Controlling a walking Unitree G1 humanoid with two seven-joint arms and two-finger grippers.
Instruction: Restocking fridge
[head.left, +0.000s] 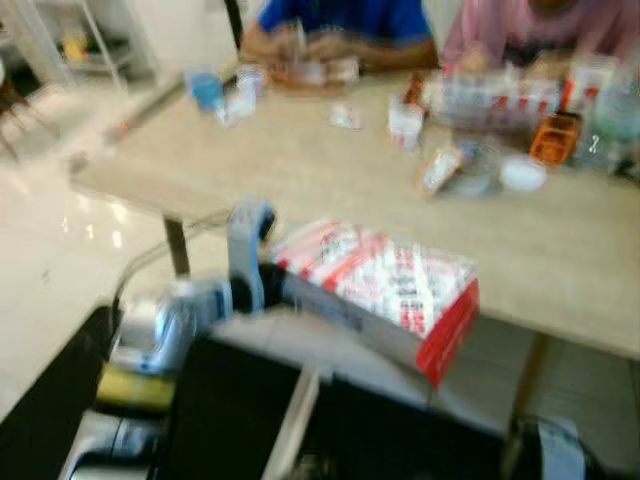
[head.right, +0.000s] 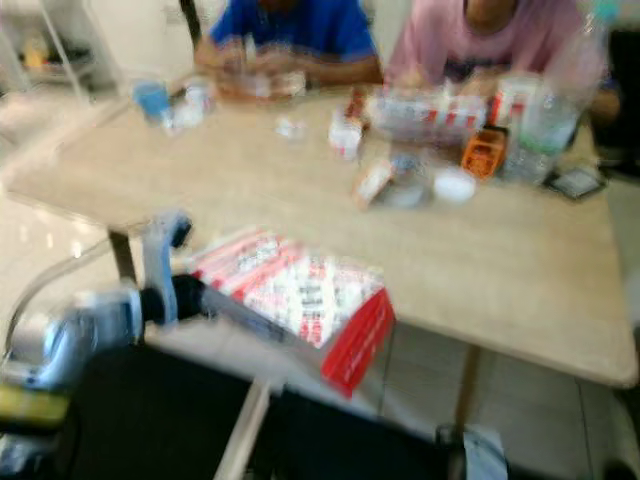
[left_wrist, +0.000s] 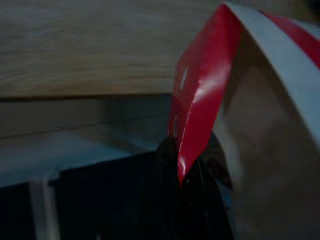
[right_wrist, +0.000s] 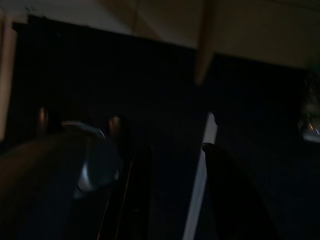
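Note:
A red and white printed carton (head.left: 385, 285) hangs tilted over the near edge of the beige table (head.left: 560, 260), partly off it. My left gripper (head.left: 305, 292) reaches in from the left and is shut on the carton's near left end. Up close in the left wrist view, the carton's red side (left_wrist: 200, 95) and pale face rise above the dark fingers (left_wrist: 167, 150). My right arm (head.left: 548, 448) hangs low at the bottom right; its wrist view is very dark.
Two people sit at the table's far side, one in blue (head.left: 340, 20) and one in pink (head.right: 480, 35). Bottles, packets, an orange item (head.left: 555, 137) and a blue cup (head.left: 206, 88) crowd the far half. A black platform lies below me.

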